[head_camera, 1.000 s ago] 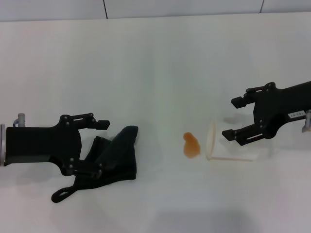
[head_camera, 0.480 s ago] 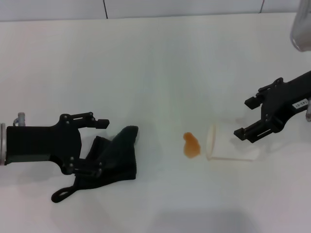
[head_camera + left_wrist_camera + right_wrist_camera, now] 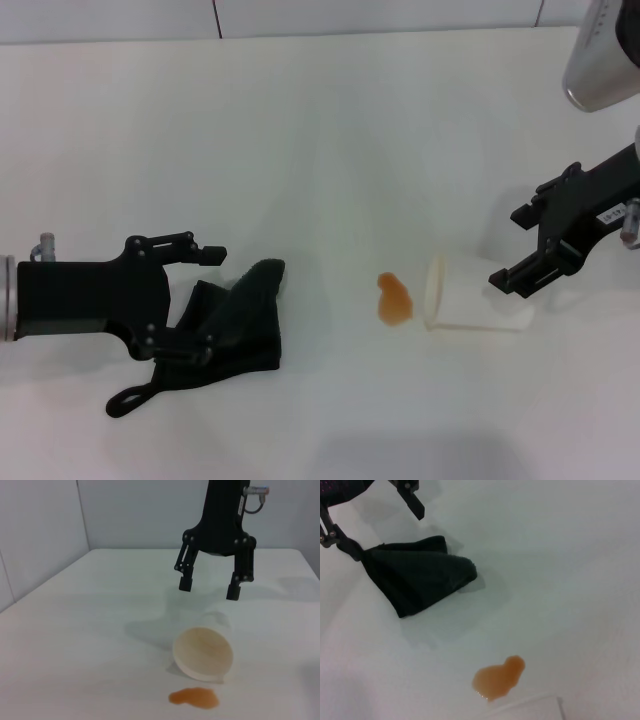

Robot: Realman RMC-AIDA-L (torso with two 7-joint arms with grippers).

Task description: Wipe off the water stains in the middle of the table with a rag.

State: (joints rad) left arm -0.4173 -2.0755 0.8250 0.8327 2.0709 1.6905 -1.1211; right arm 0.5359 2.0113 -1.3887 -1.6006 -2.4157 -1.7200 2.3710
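The water stains are one small orange blot [image 3: 393, 299] [image 3: 194, 697] [image 3: 499, 678] on the white table [image 3: 320, 130]. The dark rag [image 3: 238, 318] [image 3: 417, 577] lies crumpled to the blot's left, its loop trailing toward the near edge. My left gripper [image 3: 208, 302] [image 3: 387, 535] stands open at the rag's left side; the cloth lies on the table below its fingers. My right gripper [image 3: 510, 250] [image 3: 210, 589] hangs open just right of the blot, above and behind a tipped cup, holding nothing.
A translucent whitish plastic cup [image 3: 470, 300] [image 3: 205, 650] lies on its side right next to the blot, its mouth facing the blot. The table's grey-lined far edge [image 3: 300, 35] runs along the back.
My right gripper has drawn back to the right, away from the tipped cup, staying open. The left gripper and rag have not moved.
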